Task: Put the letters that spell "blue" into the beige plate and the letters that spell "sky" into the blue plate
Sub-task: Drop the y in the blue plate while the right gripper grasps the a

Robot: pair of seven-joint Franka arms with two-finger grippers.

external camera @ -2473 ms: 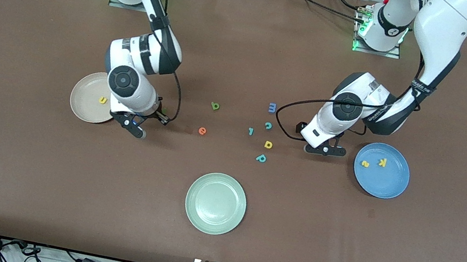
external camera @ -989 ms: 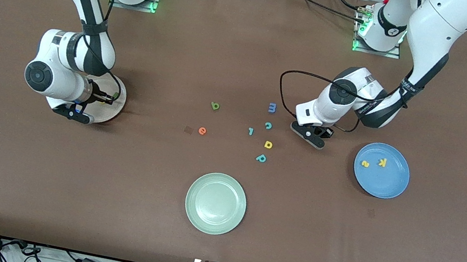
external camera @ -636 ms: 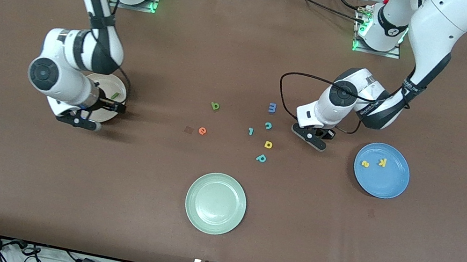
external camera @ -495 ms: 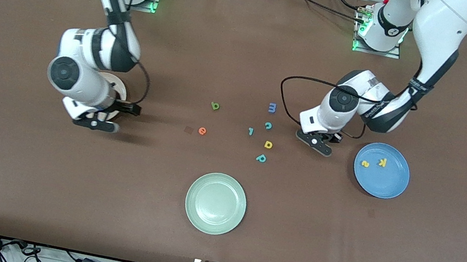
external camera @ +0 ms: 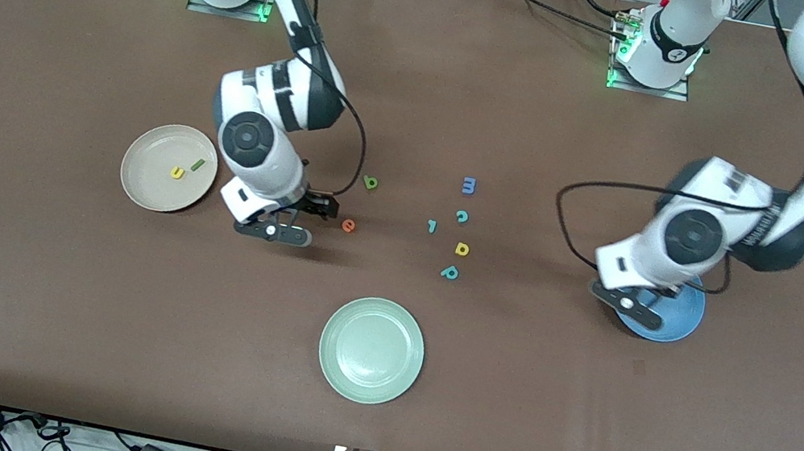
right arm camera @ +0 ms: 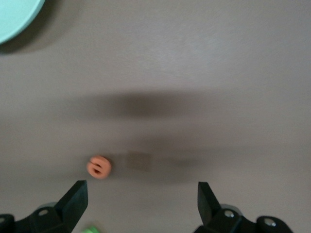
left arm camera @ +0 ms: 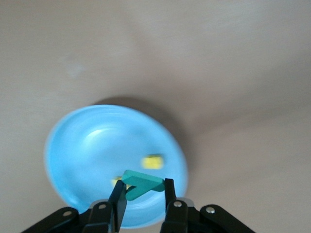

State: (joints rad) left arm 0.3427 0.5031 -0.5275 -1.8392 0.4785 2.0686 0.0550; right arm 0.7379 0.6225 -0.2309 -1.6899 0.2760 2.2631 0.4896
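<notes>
My left gripper (left arm camera: 142, 190) is shut on the teal "y" (left arm camera: 146, 180) and hangs over the blue plate (external camera: 680, 321). In the left wrist view two blurred yellow letters (left arm camera: 153, 161) lie in that plate (left arm camera: 92, 150). Open and holding nothing, my right gripper (external camera: 319, 206) is well above the table beside the orange "e" (external camera: 348, 225). The right wrist view shows the "e" (right arm camera: 99, 167) just ahead of one finger (right arm camera: 75, 196). The green "b" (external camera: 371, 183) lies a little farther from the front camera. In the beige plate (external camera: 140, 178) lie the yellow "u" (external camera: 176, 173) and the dark green "l" (external camera: 197, 165).
Mid-table lie a blue "m" (external camera: 469, 185), teal "c" (external camera: 462, 217), teal hooked piece (external camera: 432, 226), yellow "a"-like letter (external camera: 462, 249) and teal "p" (external camera: 450, 272). A pale green plate (external camera: 371, 349) stands nearer the front camera.
My right gripper opened over the beige plate, left the dark green "l" there and swung over to the orange "e". My left gripper carried the teal "y" from the loose letters to over the blue plate.
</notes>
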